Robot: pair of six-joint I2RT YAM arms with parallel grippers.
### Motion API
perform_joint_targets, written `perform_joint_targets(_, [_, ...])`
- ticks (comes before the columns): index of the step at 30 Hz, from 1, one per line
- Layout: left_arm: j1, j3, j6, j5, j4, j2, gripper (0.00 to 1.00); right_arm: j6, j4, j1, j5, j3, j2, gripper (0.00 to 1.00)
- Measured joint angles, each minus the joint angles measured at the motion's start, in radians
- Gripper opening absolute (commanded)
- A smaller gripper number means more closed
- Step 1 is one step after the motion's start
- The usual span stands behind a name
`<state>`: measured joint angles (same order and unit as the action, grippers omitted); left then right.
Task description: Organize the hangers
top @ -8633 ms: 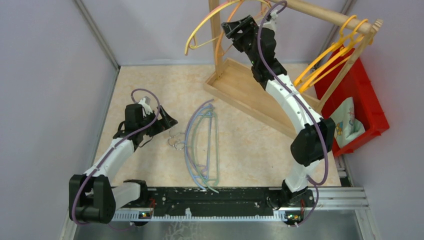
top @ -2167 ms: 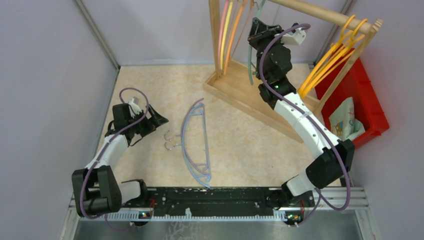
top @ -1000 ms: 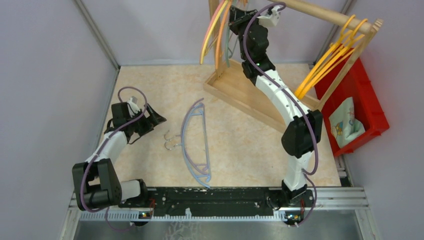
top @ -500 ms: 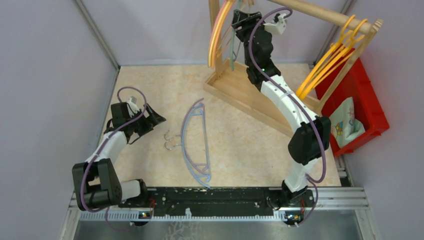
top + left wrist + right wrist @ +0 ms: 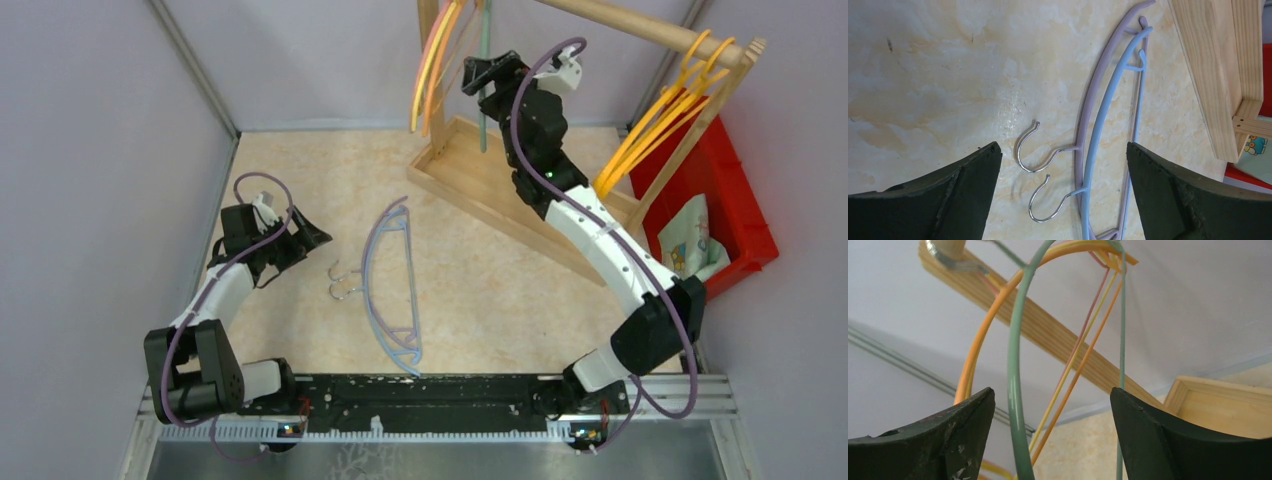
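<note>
A purple hanger [image 5: 372, 262] and a blue hanger [image 5: 392, 330] lie stacked on the table, hooks pointing left. In the left wrist view the purple one [image 5: 1096, 90] and the blue one [image 5: 1109, 100] lie between my fingers. My left gripper [image 5: 305, 250] [image 5: 1062, 150] is open and empty, just left of the hooks. A green hanger [image 5: 484, 30] [image 5: 1015, 365] hangs from the wooden rack's rod [image 5: 640, 28], beside yellow and orange hangers [image 5: 430, 60]. My right gripper [image 5: 484, 78] [image 5: 1052, 392] is open; the green hanger passes between its jaws, ungripped.
More yellow and orange hangers [image 5: 650, 120] hang at the rod's right end. The rack's wooden base tray [image 5: 500, 195] stands at the back right, also in the left wrist view [image 5: 1218, 75]. A red bin [image 5: 745, 230] with a printed cloth sits at the far right.
The green hanger left the table pile, went up to the rack in my right gripper and now hangs free. My right gripper has opened and drawn back. The left arm barely moved.
</note>
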<state>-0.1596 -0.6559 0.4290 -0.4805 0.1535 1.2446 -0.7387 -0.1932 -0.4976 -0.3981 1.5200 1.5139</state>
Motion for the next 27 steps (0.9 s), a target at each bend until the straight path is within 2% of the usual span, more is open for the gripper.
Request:
perform_joint_targets(8, [0.0,0.0,0.0,-0.018,-0.018,0.01,0.99,0.257,-0.002,-0.112,-0.039,-0.076,-0.168,0.89])
perform_joint_targets(14, [0.0,0.0,0.001,-0.027,-0.019,0.024,0.99,0.415,0.029,-0.141,-0.064,-0.103,-0.279,0.86])
perform_joint_targets(17, [0.0,0.0,0.001,-0.028,-0.019,0.027,0.99,0.517,0.148,-0.216,-0.029,-0.036,-0.266,0.84])
perform_joint_targets(23, [0.0,0.0,0.01,-0.026,-0.018,0.031,0.99,0.679,0.496,-0.48,0.063,0.154,-0.134,0.76])
perform_joint_targets(25, [0.0,0.0,0.018,-0.026,-0.018,0.031,0.99,0.695,0.627,-0.52,0.131,0.196,-0.073,0.75])
perform_joint_targets(27, [0.0,0.0,0.022,-0.025,-0.018,0.034,0.99,0.695,0.724,-0.529,0.185,0.208,-0.014,0.69])
